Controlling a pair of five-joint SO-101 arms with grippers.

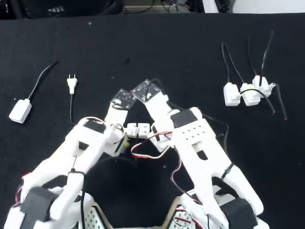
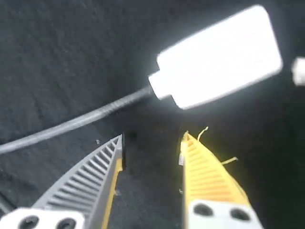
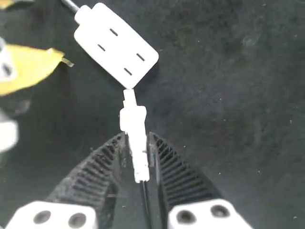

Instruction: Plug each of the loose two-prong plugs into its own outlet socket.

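Observation:
My right gripper (image 3: 136, 139) is shut on a small white two-prong plug (image 3: 133, 119), whose black cable runs back between the fingers. The plug's nose meets the short end of a white outlet socket (image 3: 116, 45) that has slots on its top face; the prongs are hidden. My left gripper (image 2: 152, 152) is open just short of the same white socket (image 2: 219, 57), where its grey cable (image 2: 71, 125) leaves, and holds nothing. Its yellow finger (image 3: 28, 67) appears beside the socket in the right wrist view. A loose plug (image 1: 71, 84) lies at the left.
A lone white socket (image 1: 20, 110) with a cable lies at the far left of the black table (image 1: 157, 43). At the right, a cluster of sockets (image 1: 248, 93) has plugs and cables in it. Both white arms crowd the centre front.

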